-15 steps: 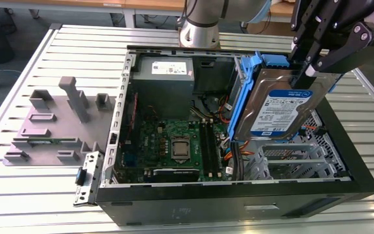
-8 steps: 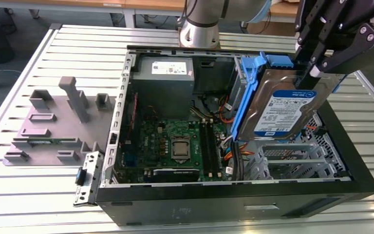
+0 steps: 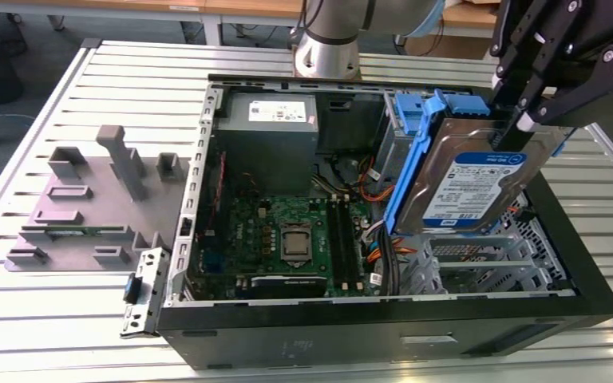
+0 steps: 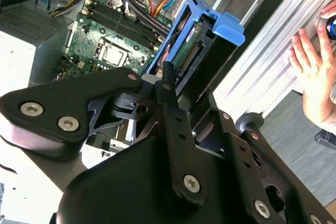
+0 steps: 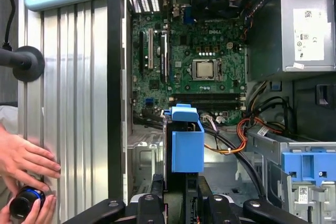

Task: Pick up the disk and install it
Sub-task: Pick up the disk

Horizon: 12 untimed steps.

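Observation:
The disk (image 3: 466,182), a silver-grey hard drive with a white-and-blue label and blue plastic rails, hangs tilted on edge above the right half of the open computer case (image 3: 392,319). My gripper (image 3: 516,132) comes down from the exterior view's upper right and is shut on the disk's upper edge. In the second wrist view the disk (image 4: 195,52) shows edge-on with its blue tab (image 4: 229,27) beyond the gripper (image 4: 167,80). In the first wrist view the disk's blue rail (image 5: 187,144) rises from the gripper (image 5: 176,195), over the metal drive cage (image 5: 144,158).
Inside the case lie the motherboard (image 3: 290,231), the grey power-supply box (image 3: 269,120), cables and a bare blue bracket (image 3: 411,112) at the back. A grey fixture tray (image 3: 93,199) sits at the exterior view's left. A person's hands (image 5: 26,163) rest on the slatted table beside the case.

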Each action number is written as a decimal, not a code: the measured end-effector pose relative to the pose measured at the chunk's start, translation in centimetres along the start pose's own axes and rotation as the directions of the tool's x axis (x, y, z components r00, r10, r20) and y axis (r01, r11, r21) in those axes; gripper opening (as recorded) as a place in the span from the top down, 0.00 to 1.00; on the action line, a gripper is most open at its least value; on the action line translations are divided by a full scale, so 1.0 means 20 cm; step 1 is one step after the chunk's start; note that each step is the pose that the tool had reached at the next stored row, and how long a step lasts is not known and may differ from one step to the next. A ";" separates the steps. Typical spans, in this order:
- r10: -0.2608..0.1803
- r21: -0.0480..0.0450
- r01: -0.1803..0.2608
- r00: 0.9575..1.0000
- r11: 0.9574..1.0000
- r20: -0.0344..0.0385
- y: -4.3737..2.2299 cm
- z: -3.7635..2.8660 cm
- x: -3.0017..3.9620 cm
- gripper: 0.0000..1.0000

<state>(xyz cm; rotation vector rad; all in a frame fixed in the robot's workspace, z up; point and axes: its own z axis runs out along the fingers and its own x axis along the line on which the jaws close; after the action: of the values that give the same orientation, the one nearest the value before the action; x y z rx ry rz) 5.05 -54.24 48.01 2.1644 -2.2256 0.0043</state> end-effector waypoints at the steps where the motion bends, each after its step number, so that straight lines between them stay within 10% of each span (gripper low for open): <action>1: 0.000 0.000 0.000 1.000 1.000 0.000 0.000 0.000 0.000 0.65; 12: 0.000 0.000 0.000 1.000 1.000 0.000 -0.002 0.000 0.008 0.65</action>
<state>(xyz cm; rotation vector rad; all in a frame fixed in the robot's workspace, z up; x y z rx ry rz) 5.08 -54.41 48.02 2.1644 -2.2255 0.0044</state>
